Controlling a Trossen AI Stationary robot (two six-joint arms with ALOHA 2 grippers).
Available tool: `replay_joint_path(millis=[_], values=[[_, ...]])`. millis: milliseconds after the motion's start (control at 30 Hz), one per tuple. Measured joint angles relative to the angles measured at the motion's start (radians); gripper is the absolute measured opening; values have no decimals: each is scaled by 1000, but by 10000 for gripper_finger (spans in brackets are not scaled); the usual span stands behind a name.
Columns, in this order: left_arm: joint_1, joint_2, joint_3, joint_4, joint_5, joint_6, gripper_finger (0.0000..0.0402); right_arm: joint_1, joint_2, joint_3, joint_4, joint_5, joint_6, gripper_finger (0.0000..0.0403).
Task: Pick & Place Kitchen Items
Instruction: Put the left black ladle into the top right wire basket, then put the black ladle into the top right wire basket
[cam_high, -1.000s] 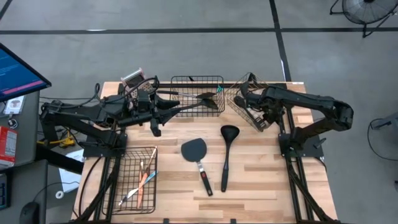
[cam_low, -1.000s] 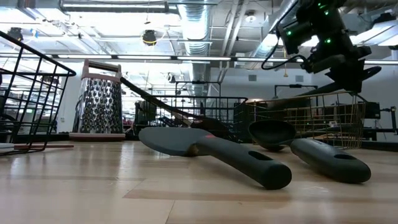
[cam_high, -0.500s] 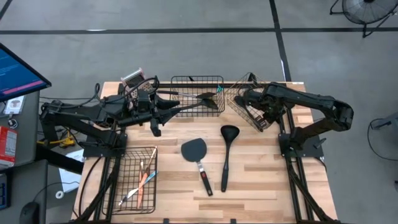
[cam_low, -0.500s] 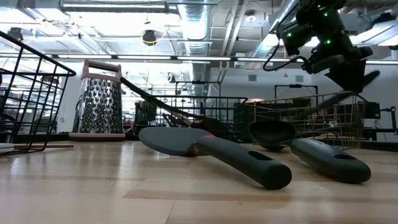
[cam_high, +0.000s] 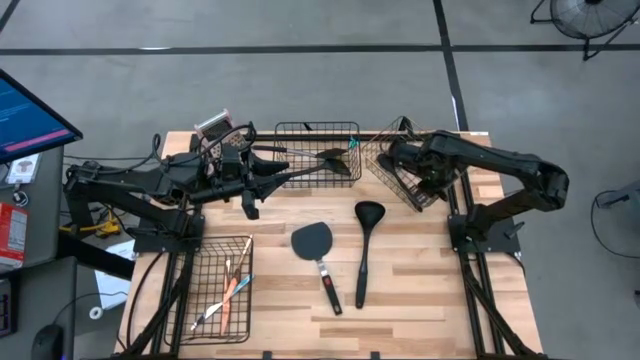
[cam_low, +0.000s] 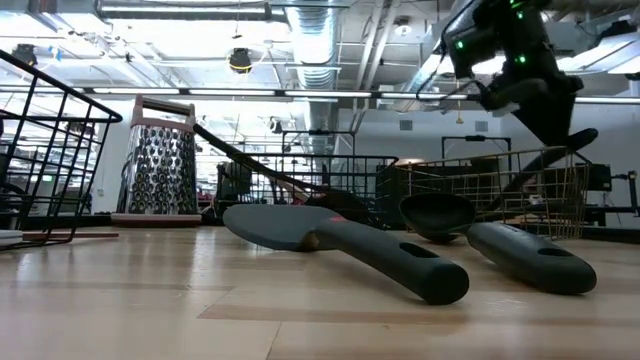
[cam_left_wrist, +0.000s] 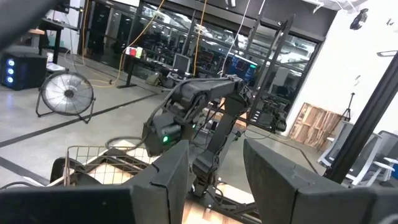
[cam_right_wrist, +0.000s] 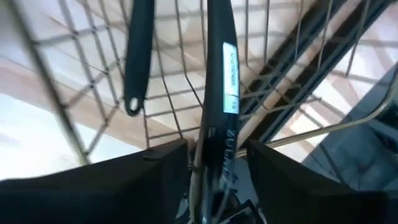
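My right gripper (cam_high: 422, 178) hangs open, pointing down over the gold wire basket (cam_high: 385, 172) at the back right. A black long-handled utensil (cam_low: 535, 172) slants inside that basket, its handle passing between the fingers. My left gripper (cam_high: 266, 178) hovers level and open at the back left, with nothing between its fingers (cam_left_wrist: 214, 171). A black spatula (cam_high: 315, 245) and a black ladle (cam_high: 366, 240) lie flat on the table's middle. Another black utensil (cam_high: 320, 165) leans in the black wire basket (cam_high: 317, 128), its handle over the rim. My right gripper comes from above, with the black utensil's labelled handle (cam_right_wrist: 219, 106) running between its two fingers. Narrow gaps show on both sides, so I cannot tell whether a finger touches it. The utensil slants, its lower end inside the gold basket (cam_low: 500, 185).
A black wire basket (cam_high: 222, 290) at the near left holds thin tools with orange and teal parts. A box grater (cam_low: 160, 165) stands at the back left. Bare wood lies along the near edge and at the near right.
The black utensil under my right gripper has tipped from nearly level to a steep slant. Its far end has sunk into the gold basket, while its handle end stays up by the fingers. The right wrist has turned slightly.
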Motion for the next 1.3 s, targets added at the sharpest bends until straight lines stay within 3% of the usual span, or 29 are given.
replay_joint_path(millis=[167,300,467,633,767,900,1300], values=[[0,0,0,-11,0,1,136,6,-29,110,4,-3,-3,221],[-1,0,0,-48,-21,-1,136,59,-76,190,26,-54,85,254],[-7,-24,0,-151,-23,-80,136,261,-144,183,77,-51,352,260],[-36,-48,0,-182,-12,-129,136,558,-141,116,163,-23,687,260],[-57,-79,0,-184,-11,-129,136,745,-66,48,331,-1,867,260],[-61,-113,0,-183,-16,-131,136,836,61,22,436,1,975,260],[-61,-160,0,-184,-24,-156,136,868,440,23,845,-44,1013,260]])
